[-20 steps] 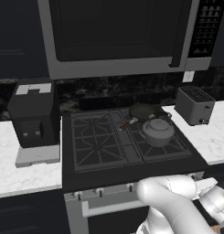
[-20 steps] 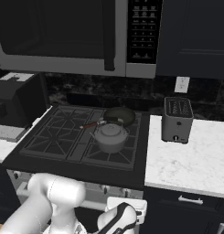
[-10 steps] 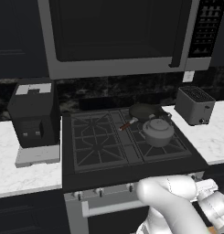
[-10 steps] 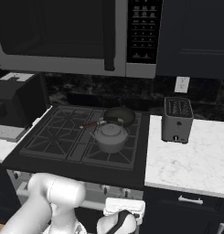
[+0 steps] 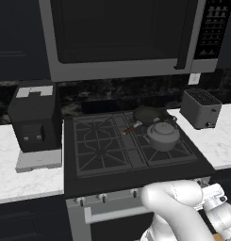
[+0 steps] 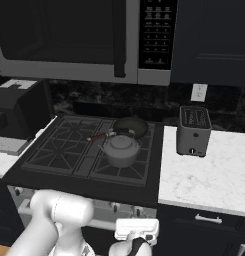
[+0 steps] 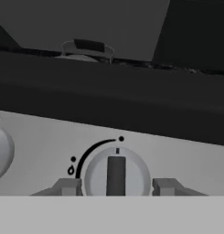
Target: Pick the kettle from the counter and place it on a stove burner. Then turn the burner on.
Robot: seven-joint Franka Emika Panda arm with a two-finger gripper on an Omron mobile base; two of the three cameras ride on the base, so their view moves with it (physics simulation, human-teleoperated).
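The kettle (image 5: 162, 135) already sits on the stove burner (image 5: 165, 145) at the front right of the stove, up and beyond my gripper (image 7: 115, 186), just in front of the dark frying pan (image 5: 152, 114). From the hand view I catch only its handle and lid top above the stove's front edge. So placing looks done, and the step in hand is turning the burner on.

Straight ahead of my gripper is a round control knob (image 7: 116, 173) on the silver front panel (image 7: 40, 141), its raised bar standing upright under the tick mark, which I take as off. My fingertips (image 7: 67, 186) stand apart on either side of it, open a little wider than the knob, holding nothing. Whether they already touch its rim I can't quite tell from this angle.

To do this well, I should close squarely on the knob's sides, stay centred on its axis, then rotate the wrist along the marked arc toward the flame symbol without slipping off.
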